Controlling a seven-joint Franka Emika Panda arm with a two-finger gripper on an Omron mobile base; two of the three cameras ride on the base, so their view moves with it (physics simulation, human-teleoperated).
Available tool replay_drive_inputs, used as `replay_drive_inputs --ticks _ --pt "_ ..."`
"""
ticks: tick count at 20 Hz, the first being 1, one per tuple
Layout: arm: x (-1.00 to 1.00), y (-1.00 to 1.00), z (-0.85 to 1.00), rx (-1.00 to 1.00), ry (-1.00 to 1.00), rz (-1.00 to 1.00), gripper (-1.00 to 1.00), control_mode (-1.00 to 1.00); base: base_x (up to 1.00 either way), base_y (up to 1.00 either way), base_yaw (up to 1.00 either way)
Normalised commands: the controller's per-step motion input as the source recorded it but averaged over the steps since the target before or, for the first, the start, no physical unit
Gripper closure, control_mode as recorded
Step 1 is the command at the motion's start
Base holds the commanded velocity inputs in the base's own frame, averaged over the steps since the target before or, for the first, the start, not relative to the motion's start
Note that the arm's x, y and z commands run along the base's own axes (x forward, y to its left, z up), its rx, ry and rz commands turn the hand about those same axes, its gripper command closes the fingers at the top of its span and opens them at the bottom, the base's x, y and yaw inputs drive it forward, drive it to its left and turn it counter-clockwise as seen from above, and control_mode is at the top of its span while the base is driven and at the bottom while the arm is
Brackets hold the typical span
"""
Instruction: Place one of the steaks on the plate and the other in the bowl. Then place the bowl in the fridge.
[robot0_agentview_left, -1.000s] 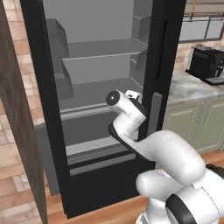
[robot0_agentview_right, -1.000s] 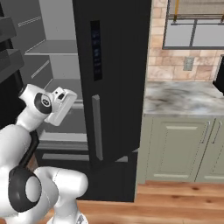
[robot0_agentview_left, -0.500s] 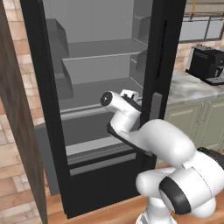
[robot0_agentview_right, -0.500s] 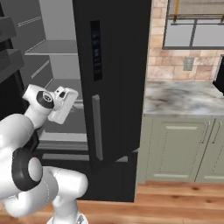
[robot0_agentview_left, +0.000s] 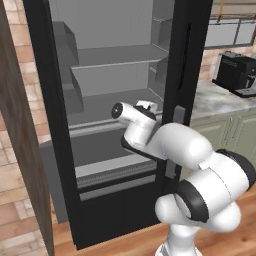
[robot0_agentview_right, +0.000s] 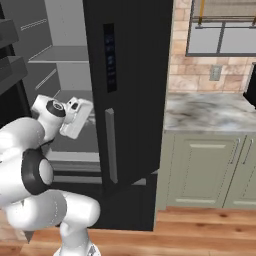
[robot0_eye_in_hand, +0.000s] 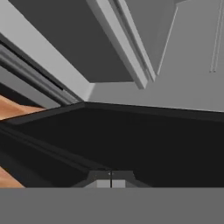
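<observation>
The fridge (robot0_agentview_left: 46, 105) stands with its grey inside laid bare, grey shelves (robot0_agentview_left: 117, 56) across it and bins on the left. Its black door (robot0_agentview_right: 137, 80) with a small dark display panel (robot0_agentview_right: 110, 57) hangs open at the right of the opening. My gripper (robot0_eye_in_hand: 110, 180) is shut with nothing between its fingertips, and it looks at the black door's lower edge from close up. The white hand (robot0_agentview_left: 145, 106) hangs at mid height in front of the opening, just left of the door, as the right base view also shows of the hand (robot0_agentview_right: 76, 117). The steaks, the plate and the bowl are out of view.
A marble counter (robot0_agentview_right: 210, 112) on grey-green cabinets (robot0_agentview_right: 200, 170) runs right of the fridge. A black coffee machine (robot0_agentview_left: 237, 72) sits on it. A dark wood panel (robot0_agentview_left: 20, 150) stands at the near left, and the floor (robot0_agentview_right: 200, 227) is wood.
The hand has drifted slightly left in front of the fridge opening, and the elbow has swung up and forward, toward the fridge. The gripper stays shut.
</observation>
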Motion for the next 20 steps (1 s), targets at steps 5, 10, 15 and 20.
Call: replay_drive_inputs --ticks 5,10,15,20 --pt "0.37 -0.12 -0.03 0.00 0.00 -0.10 1.00 -1.00 0.00 0.00 0.00" --pt "0.05 -0.11 -0.11 -0.07 0.00 -0.16 1.00 -1.00 0.00 0.00 0.00" --pt "-0.14 -0.25 -0.08 -0.11 0.00 -0.25 1.00 -1.00 0.00 0.00 0.00" --pt "-0.14 -0.43 -0.04 -0.07 0.00 -0.29 1.00 -1.00 0.00 0.00 0.00"
